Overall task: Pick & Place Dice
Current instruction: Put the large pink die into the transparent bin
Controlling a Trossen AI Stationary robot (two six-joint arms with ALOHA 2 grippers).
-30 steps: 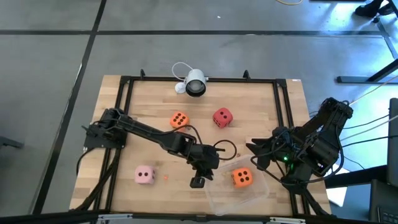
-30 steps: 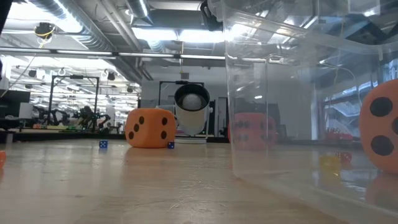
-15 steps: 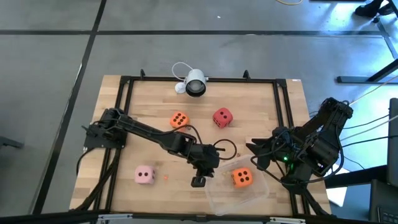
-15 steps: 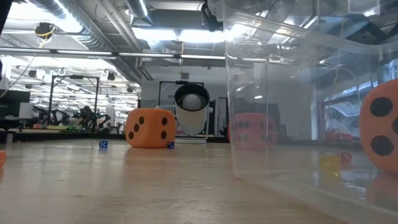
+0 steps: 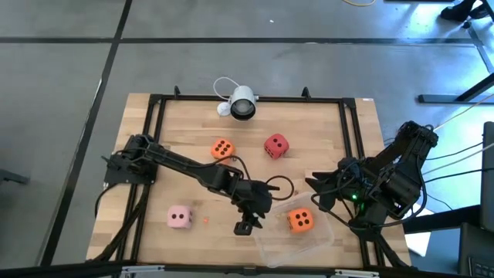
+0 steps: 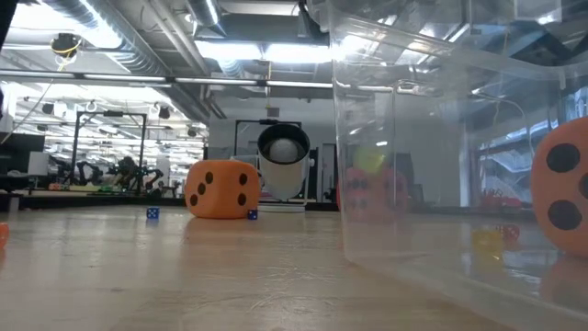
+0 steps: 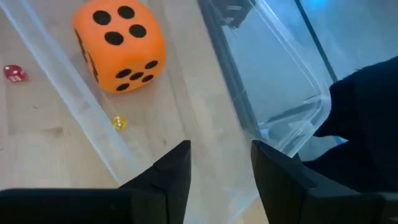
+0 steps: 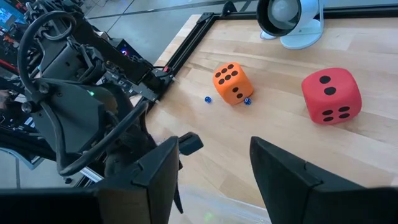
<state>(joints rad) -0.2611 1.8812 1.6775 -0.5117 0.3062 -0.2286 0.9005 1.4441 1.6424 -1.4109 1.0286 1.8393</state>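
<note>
While tub (image 5: 297, 235) holds orange die (image 5: 300, 221), camera (image 5: 242, 103) behind

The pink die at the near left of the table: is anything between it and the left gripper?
A small orange die is. It lies on the wood between the pink die and the left gripper, which hovers open at the clear tub's left edge, holding nothing.

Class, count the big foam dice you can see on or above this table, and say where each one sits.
4. An orange die and a red die lie mid-table, a pink die lies near the front left, and another orange die sits inside the clear tub.
</note>
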